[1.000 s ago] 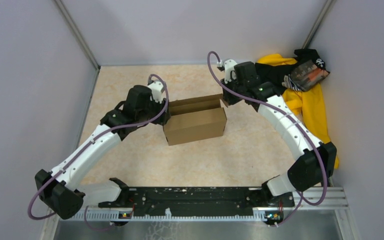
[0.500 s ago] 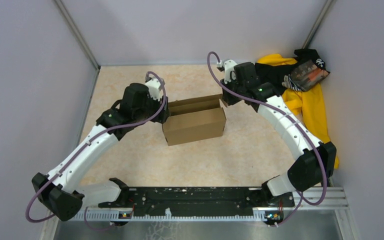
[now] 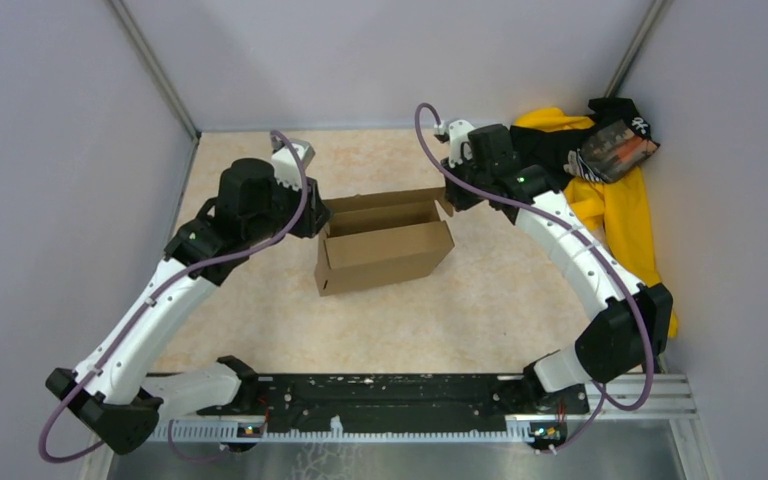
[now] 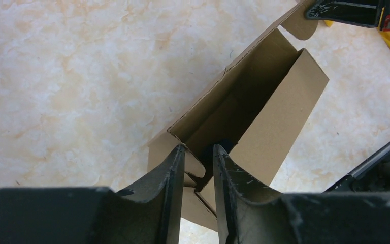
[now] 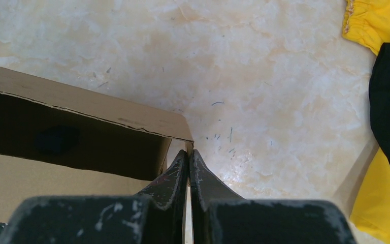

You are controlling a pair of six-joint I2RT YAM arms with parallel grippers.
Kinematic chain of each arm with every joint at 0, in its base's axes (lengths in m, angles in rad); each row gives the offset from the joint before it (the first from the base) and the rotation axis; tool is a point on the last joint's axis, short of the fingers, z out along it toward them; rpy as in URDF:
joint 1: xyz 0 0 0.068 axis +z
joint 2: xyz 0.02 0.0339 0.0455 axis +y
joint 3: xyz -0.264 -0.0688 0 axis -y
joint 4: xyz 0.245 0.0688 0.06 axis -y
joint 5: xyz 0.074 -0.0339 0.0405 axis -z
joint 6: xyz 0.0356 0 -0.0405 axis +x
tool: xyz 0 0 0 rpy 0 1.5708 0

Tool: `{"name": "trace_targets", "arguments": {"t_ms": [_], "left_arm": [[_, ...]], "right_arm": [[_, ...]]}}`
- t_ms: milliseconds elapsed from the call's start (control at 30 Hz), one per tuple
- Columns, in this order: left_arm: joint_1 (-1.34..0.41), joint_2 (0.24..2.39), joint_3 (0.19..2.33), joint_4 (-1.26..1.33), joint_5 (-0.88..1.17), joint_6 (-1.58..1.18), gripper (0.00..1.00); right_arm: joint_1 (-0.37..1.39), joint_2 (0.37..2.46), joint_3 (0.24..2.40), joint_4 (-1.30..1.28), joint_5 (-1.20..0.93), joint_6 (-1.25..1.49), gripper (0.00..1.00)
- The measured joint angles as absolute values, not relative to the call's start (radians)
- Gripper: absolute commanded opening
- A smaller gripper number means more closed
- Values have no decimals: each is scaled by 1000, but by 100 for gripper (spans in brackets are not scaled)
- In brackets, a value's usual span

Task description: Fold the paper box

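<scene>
The left gripper (image 4: 195, 152) has risen, and the paper box (image 3: 385, 255) now gapes open at mid-table (image 3: 260, 310). Its jaws stand slightly apart astride the left end flap (not visibly clamping). The right gripper (image 5: 189, 153) is closed, pinching the far right corner flap.

White arms (image 3: 160, 300), black joints (image 3: 615, 342), purple cables (image 3: 422, 128).

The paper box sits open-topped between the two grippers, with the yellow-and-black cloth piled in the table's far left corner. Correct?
Not quite. The paper box does sit open-topped between the left gripper and the right gripper, but the yellow-and-black cloth is piled in the far right corner, as the top external view shows.
</scene>
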State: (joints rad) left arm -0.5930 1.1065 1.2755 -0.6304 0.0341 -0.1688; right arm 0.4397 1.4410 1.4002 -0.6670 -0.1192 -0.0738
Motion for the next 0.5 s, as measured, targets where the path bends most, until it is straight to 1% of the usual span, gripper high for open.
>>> {"name": "trace_targets", "arguments": {"t_ms": [133, 200, 267, 433, 500], "left_arm": [[-593, 1094, 1262, -628, 35, -183, 35], [-593, 1094, 1245, -628, 33, -186, 38], [-593, 1094, 1226, -629, 28, -189, 41], [-593, 1094, 1194, -628, -2, -191, 54], [-593, 1094, 1193, -629, -14, -191, 57]], "right_arm": [[440, 1441, 1400, -667, -127, -67, 0], [440, 1441, 1400, -667, -129, -67, 0], [440, 1441, 1400, -667, -129, -67, 0], [440, 1447, 1400, -666, -141, -66, 0], [441, 1451, 1400, -665, -149, -63, 0]]}}
